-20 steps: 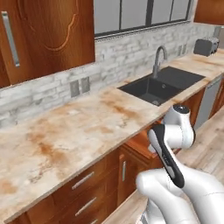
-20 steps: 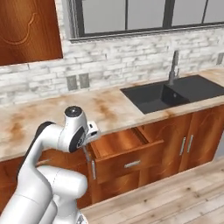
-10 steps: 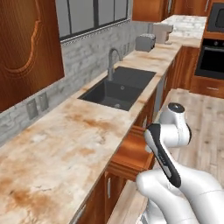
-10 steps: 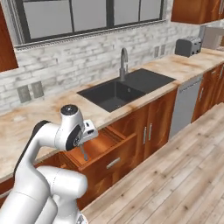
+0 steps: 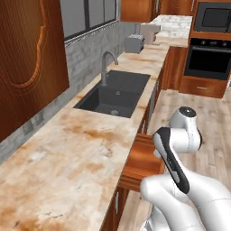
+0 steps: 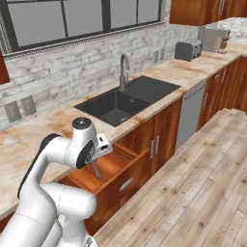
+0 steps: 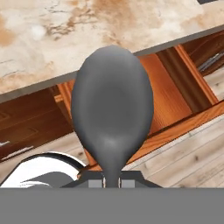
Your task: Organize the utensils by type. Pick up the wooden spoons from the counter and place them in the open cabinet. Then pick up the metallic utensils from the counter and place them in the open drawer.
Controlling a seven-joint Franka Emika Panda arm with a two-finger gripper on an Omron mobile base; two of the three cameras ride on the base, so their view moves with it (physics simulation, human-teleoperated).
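Observation:
My gripper [image 6: 98,163] is shut on a dark metal spoon [image 7: 112,105], one of the metallic utensils. Its grey bowl points away from the hand and hangs over the open drawer [image 6: 116,166]. In the hand view the spoon's bowl covers part of the reddish-brown drawer [image 7: 168,83], just below the edge of the marbled counter [image 7: 87,26]. The left base view shows the drawer [image 5: 142,158] pulled out from under the counter [image 5: 76,158], beside my white arm. The wooden spoons and the open cabinet are out of view.
A black sink [image 6: 128,99] with a faucet [image 6: 124,70] is set into the counter beyond the drawer. A toaster [image 6: 184,49] stands at the far end, with a wall oven [image 5: 211,49] past it. A carved wall cabinet door [image 5: 31,58] hangs at the left. Wood floor lies to the right.
The whole picture has shifted: the base has moved along the counter, so the sink and toaster sit further left in view. My gripper stays shut on the spoon over the drawer.

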